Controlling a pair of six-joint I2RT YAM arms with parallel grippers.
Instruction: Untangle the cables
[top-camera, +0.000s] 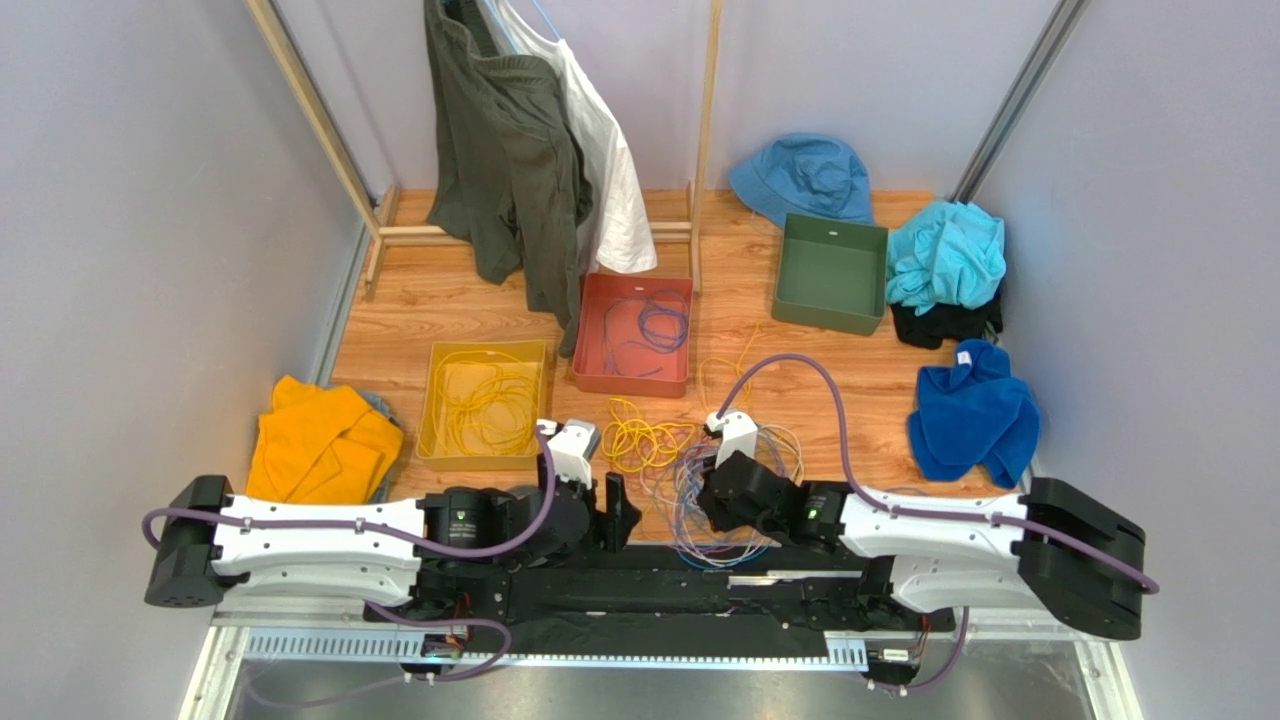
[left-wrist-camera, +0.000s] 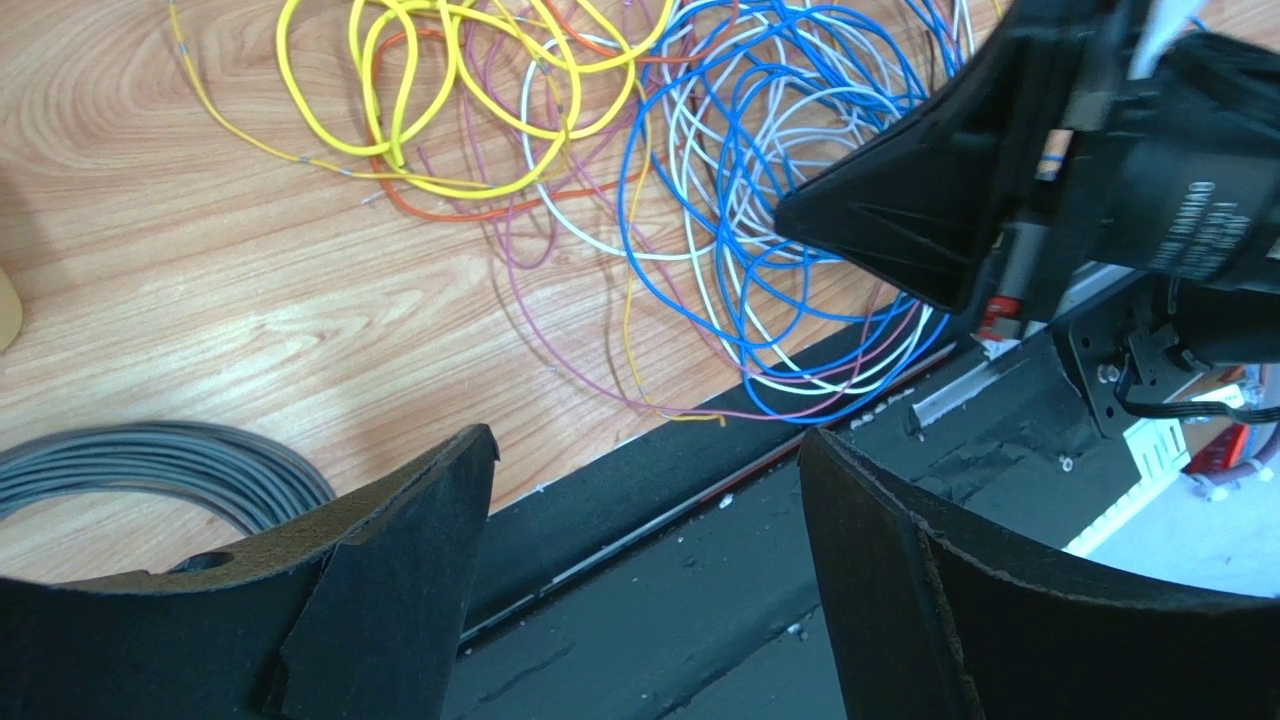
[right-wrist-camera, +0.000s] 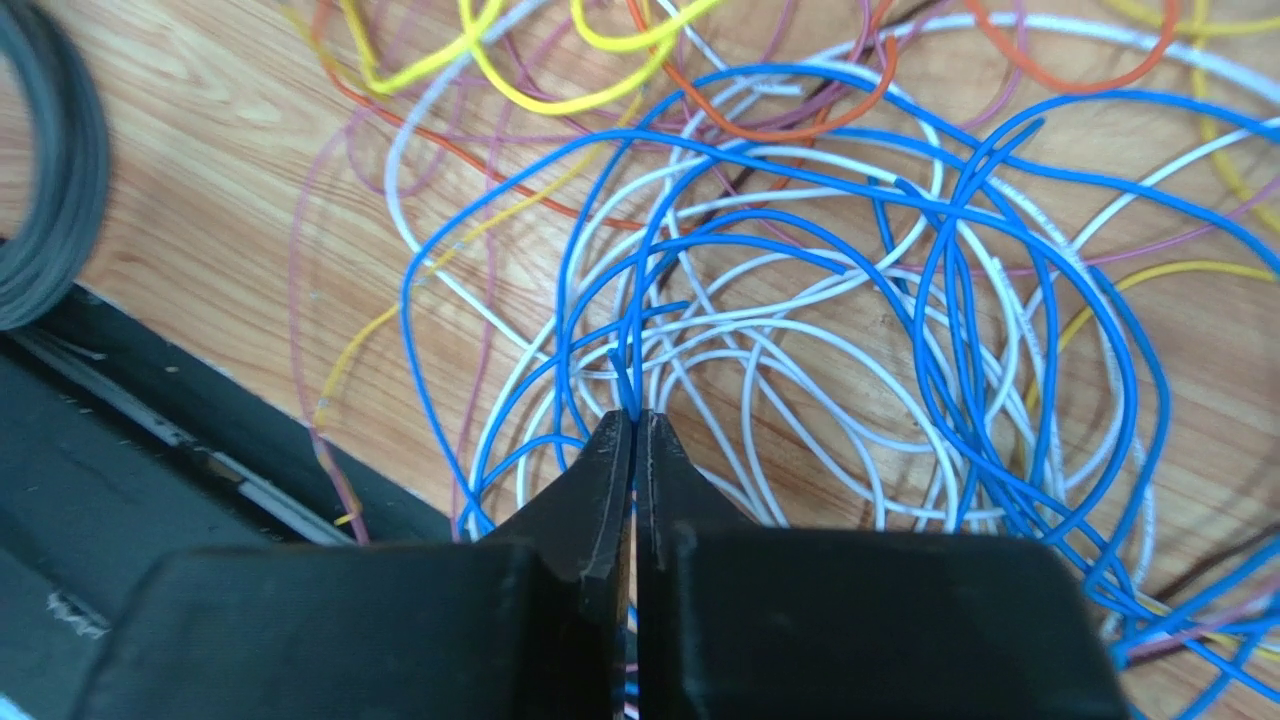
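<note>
The right gripper (right-wrist-camera: 633, 428) is pressed shut, its tips pinching one blue cable (right-wrist-camera: 627, 375) that runs out just ahead of them. Beyond it the other cables (right-wrist-camera: 842, 300) cross in blue, white, yellow, orange and purple loops on the table (right-wrist-camera: 196, 180). The left gripper (left-wrist-camera: 646, 440) hangs spread wide and empty, with the heap ahead of it. A pull could drag the whole knot along, because the blue loops weave through the white ones. The thin wire could also slip free.

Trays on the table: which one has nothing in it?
The green tray, far right: it looks bare inside, while the yellow tray holds yellow cables and the red tray blue cables.
</note>
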